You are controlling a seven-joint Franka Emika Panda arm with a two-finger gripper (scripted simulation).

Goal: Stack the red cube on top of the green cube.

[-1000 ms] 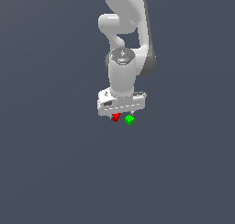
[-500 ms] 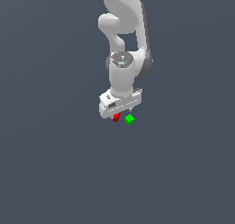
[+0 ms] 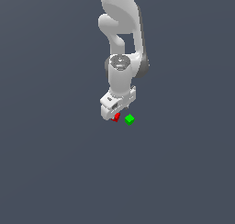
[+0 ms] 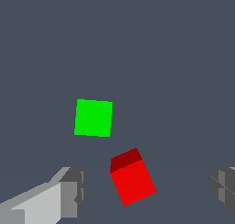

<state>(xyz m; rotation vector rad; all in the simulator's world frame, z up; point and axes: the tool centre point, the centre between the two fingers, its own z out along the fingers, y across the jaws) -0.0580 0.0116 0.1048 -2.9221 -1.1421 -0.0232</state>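
Note:
The red cube [image 3: 115, 118] lies on the grey floor, partly hidden under the white hand in the exterior view. The green cube [image 3: 129, 119] sits just off it toward the exterior view's right, apart from it. My gripper [image 3: 114, 114] hangs over the red cube and is open. In the wrist view the red cube [image 4: 133, 178] lies between the two grey fingertips [image 4: 73, 191], turned at an angle to them and touching neither. The green cube [image 4: 93, 118] lies flat beyond it, outside the fingers. My gripper [image 4: 148, 191] holds nothing.
The floor [image 3: 55, 163] is plain dark grey all around, with no other objects showing. The white arm [image 3: 121, 30] rises above the hand.
The hand has turned about its vertical axis over the red cube. Both cubes stay where they were.

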